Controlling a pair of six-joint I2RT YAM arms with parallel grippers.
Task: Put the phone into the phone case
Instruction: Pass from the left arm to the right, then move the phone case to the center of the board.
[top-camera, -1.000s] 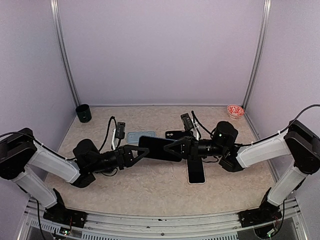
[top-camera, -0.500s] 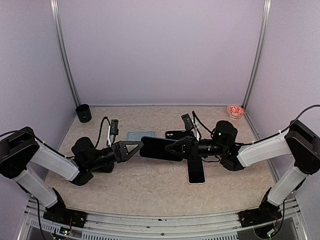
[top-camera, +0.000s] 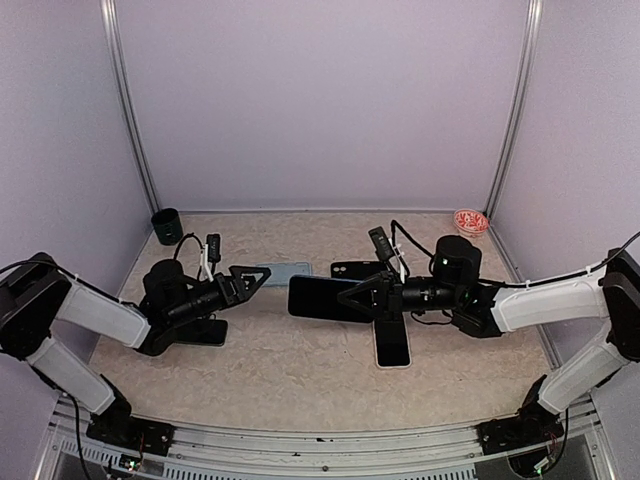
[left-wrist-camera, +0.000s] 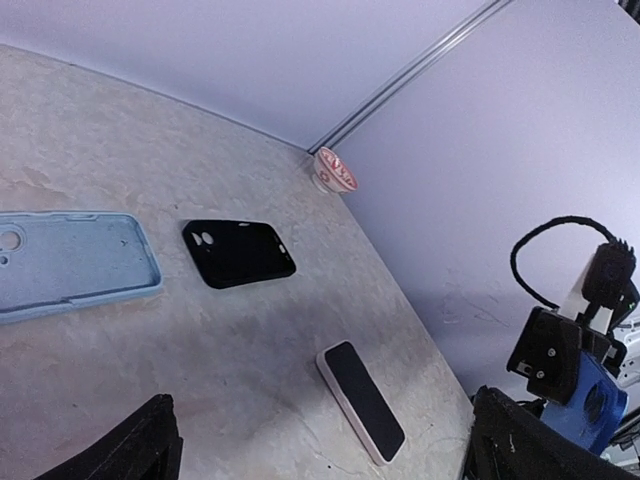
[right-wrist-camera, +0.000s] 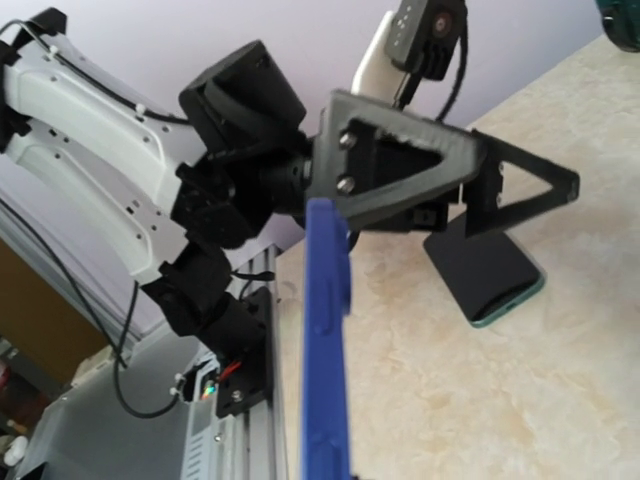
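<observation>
The left hand is spread wide and holds nothing. It sits just left of the pale blue plastic phone case, which lies on the beige surface. The right hand is clenched on the dark blue-edged phone, lifted just right of that case. Further right lie a black phone case and, nearer the arms, a white-rimmed phone.

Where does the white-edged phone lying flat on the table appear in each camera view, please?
Top external: the white-edged phone lies right of centre, in the near half of the table.
Left wrist: the phone sits low, right of centre, slanting.
Right wrist: not in it.
Shared landmark: the red-patterned bowl by the far right corner, seen upper centre in the left wrist view.
</observation>
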